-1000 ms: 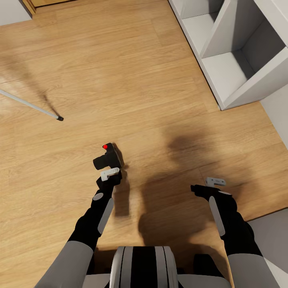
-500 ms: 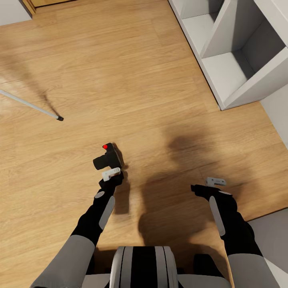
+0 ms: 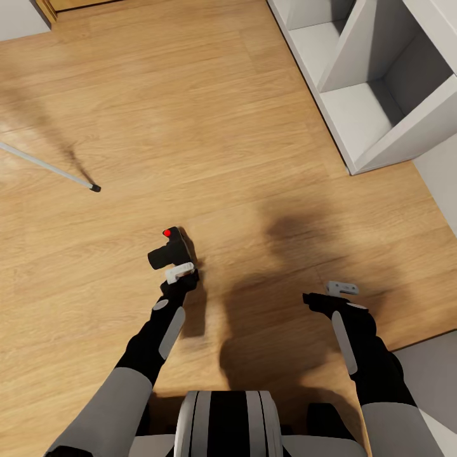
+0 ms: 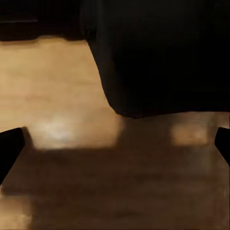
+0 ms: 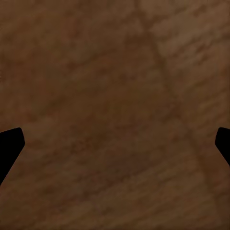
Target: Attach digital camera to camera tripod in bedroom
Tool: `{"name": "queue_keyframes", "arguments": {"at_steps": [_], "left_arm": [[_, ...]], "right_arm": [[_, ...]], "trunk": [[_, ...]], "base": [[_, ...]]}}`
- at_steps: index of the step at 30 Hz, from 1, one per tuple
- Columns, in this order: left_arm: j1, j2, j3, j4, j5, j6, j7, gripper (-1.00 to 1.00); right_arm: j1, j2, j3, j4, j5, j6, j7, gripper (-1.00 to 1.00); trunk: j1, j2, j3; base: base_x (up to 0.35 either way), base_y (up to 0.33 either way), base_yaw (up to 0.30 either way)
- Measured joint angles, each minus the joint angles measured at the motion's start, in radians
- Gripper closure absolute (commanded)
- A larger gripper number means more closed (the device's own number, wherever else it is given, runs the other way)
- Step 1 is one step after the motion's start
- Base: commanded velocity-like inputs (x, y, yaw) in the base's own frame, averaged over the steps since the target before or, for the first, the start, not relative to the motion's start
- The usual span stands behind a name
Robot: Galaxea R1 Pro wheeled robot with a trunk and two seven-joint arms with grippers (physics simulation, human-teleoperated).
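Small black digital camera (image 3: 171,249) with red dot on top sits on light wood floor (image 3: 222,127), left of frame centre. Left gripper (image 3: 179,274) just below it, fingers spread wide, camera body looming dark between them in left wrist view (image 4: 163,52). Silver-white tripod leg with black foot (image 3: 47,166) at left edge. Right gripper (image 3: 324,295), lower right, spread wide over bare floor. White cube shelves (image 3: 368,76) upper right.

- A light wood floor (image 3: 241,127) of long planks spans the room, with dark soft shadows on it.
- White cube shelves (image 3: 381,82) stand at the right, compartments open.
- A wooden door frame (image 3: 47,7) sits at the far left corner.
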Motion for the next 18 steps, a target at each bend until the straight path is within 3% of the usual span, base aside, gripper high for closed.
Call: {"name": "queue_keyframes", "arguments": {"at_steps": [5, 12, 18], "left_arm": [[-0.007, 0.0, -0.044, -0.001, 0.067, -0.001, -0.003, -1.0], [-0.028, 0.0, -0.057, 0.0, 0.12, 0.0, -0.008, -1.0], [-0.033, 0.0, -0.059, 0.001, 0.123, 0.0, -0.008, -1.0]], "right_arm": [[0.0, 0.0, 0.0, 0.0, 0.0, 0.0, 0.0, -1.0], [0.0, 0.0, 0.0, 0.0, 0.0, 0.0, 0.0, -1.0], [0.0, 0.0, -0.001, 0.0, 0.0, 0.0, 0.0, -1.0]], "trunk": [[0.0, 0.0, 0.0], [0.0, 0.0, 0.0], [0.0, 0.0, 0.0]], "base": [[0.0, 0.0, 0.0], [0.0, 0.0, 0.0], [0.0, 0.0, 0.0]]}}
